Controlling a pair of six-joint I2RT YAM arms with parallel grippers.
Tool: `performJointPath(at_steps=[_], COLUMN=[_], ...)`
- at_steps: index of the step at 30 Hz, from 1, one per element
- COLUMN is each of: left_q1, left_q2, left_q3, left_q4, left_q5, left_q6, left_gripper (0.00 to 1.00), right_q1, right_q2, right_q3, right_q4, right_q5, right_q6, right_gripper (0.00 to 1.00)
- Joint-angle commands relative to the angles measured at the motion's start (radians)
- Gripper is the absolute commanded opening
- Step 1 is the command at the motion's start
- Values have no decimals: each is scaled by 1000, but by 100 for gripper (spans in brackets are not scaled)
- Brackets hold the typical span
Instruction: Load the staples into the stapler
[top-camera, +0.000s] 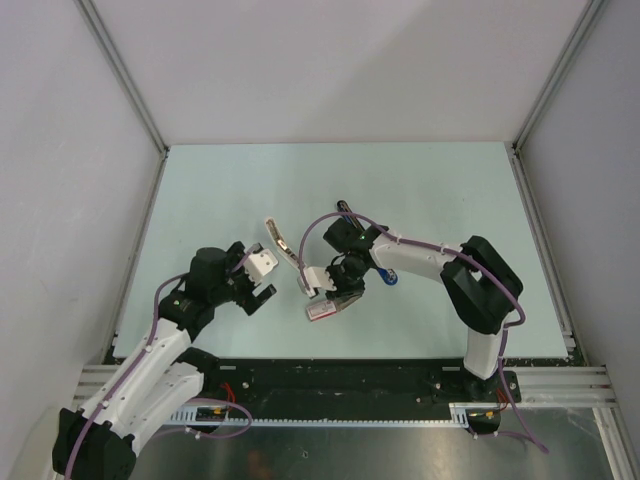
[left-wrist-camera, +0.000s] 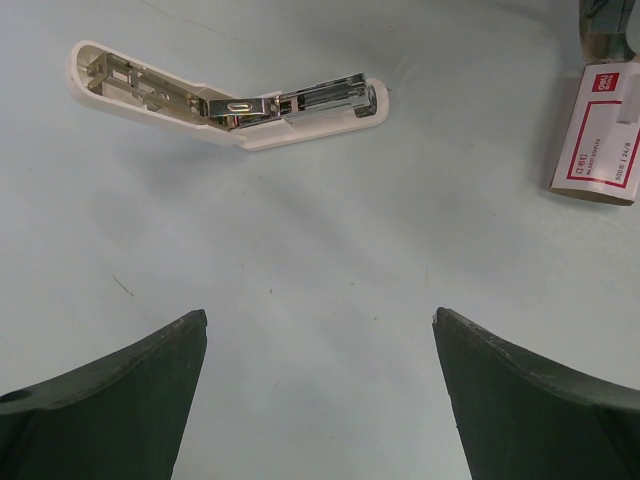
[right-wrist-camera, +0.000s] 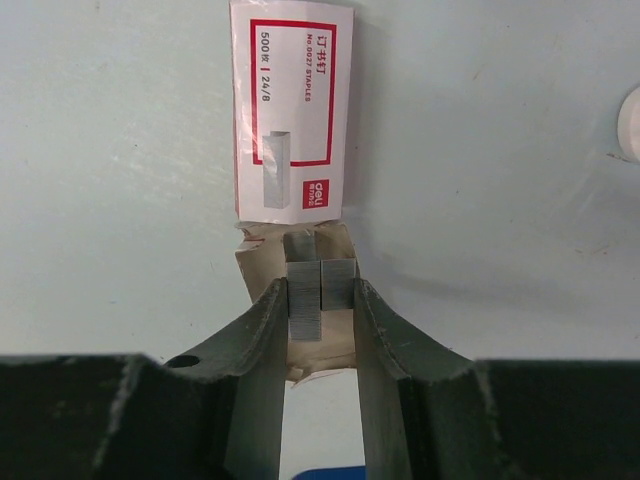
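Although the right end effector (right-wrist-camera: 320, 288) was clenched on the staples (right-wrist-camera: 305, 312), the strips had not left the tray (right-wrist-camera: 258, 262) that stuck out of the pink-and-white box (right-wrist-camera: 290, 110), so the pick looked like the step in hand. Its fingers pressed the block from both sides. Two strips appeared to lie side by side between them, one reaching further than the other.

That was the main risk as I judged it. A squeeze across separate strips could let one slip, or could snap a glued row on the lift and scatter pieces over the tabletop (left-wrist-camera: 320, 260). The light box might also be dragged up with the tray if the fingers caught its cardboard walls.

The stapler (left-wrist-camera: 235, 105), cream-bodied, lay opened out on the tabletop, apart from the box, with its metal channel facing up. The left end effector (left-wrist-camera: 320, 400) hovered released near it, holding nothing. Nothing pinned the stapler, so a strip pushed into the channel could shove it aside.
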Motion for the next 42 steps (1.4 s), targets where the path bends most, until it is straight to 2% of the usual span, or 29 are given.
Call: performJointPath(at_steps=[1,15,25,32,38,42], left_q1=[6,6,6,6,6,6], left_q2=[3,5,7,11,8,8], left_q3=[-11,-11,-11,-12,-12,-12], left_q4=[29,31,31,31,32,32], left_q5=[-7,-9,-8,-7,-9,-9], left_q6=[12,13,13,13,13,13], left_gripper=[99,99,99,99,100,99], right_q1=[-5,-19,-27,-26,-28,-32], right_q2=[-54,-35,53,87,89,87], right_q3=[13,13,14,14,13,13], right_q4=[27,215,382,429,436,434], right_q5=[30,154,250,280,282,284], right_q6=[33,182,312,345,352,355], right_gripper=[26,26,27,30,40,50])
